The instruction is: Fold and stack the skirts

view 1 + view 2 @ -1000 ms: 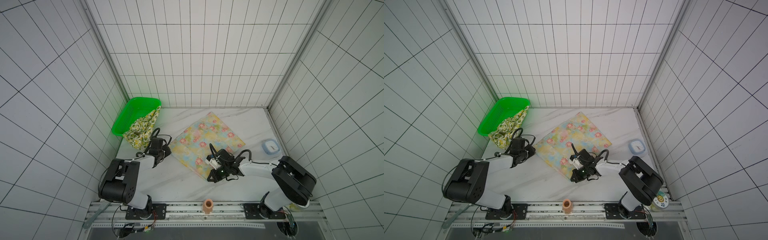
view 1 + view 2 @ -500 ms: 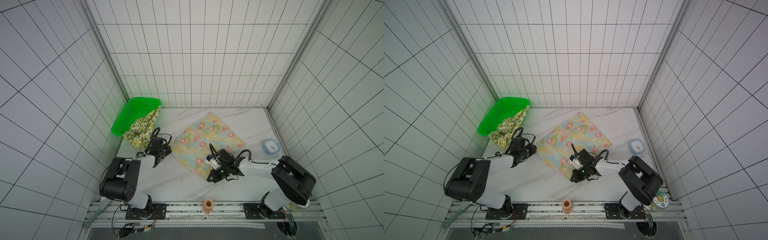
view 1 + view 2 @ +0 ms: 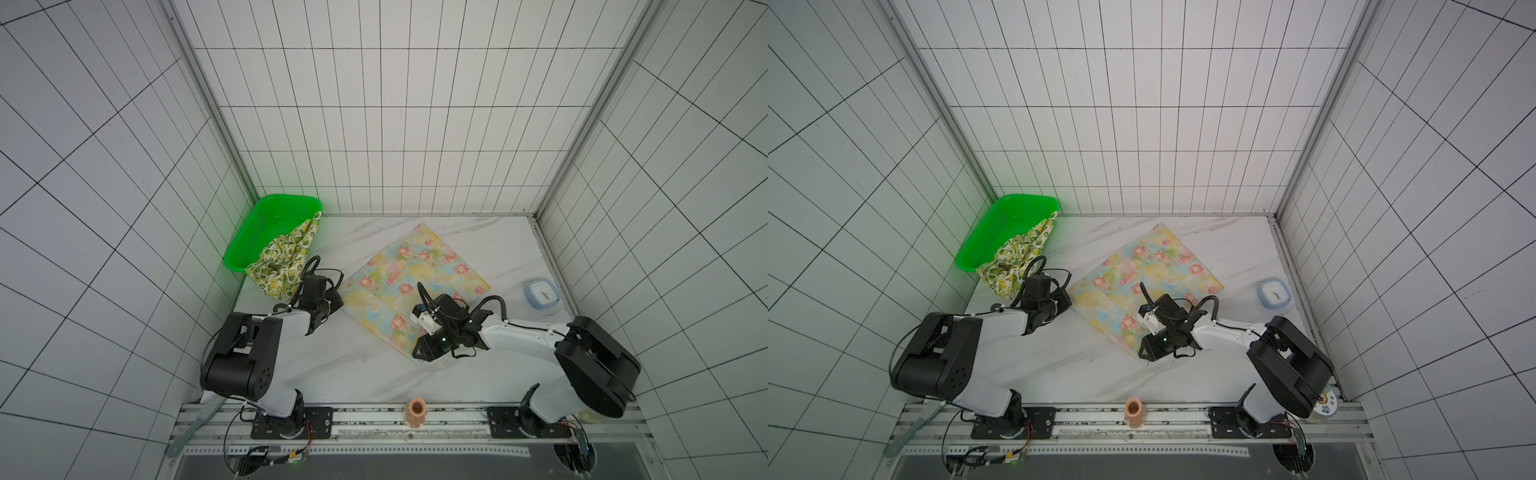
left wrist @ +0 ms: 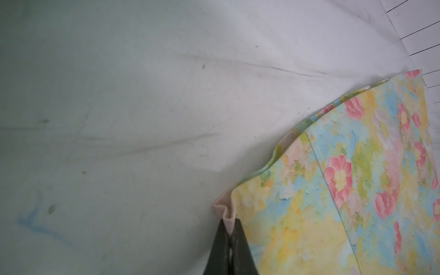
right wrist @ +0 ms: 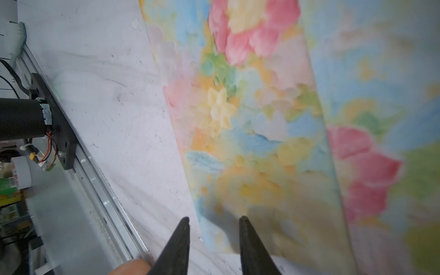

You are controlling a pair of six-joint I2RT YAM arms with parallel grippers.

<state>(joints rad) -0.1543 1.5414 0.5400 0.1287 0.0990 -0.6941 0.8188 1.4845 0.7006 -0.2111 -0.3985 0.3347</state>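
The pastel floral skirt lies flat, folded, mid-table in both top views. My left gripper sits at its left corner. In the left wrist view this gripper is shut on a pinched fold of the skirt's corner. My right gripper is low at the skirt's near corner. In the right wrist view it is open, its fingers astride the skirt's edge, gripping nothing. The lemon skirt hangs crumpled out of the green basket.
A small pale blue clock lies near the right wall. A tan cylinder stands on the front rail. Tiled walls close in on the left, back and right.
My left gripper has closed on the floral skirt's left corner. My right gripper, shut before, has opened at the near corner. Both arms have hardly shifted.
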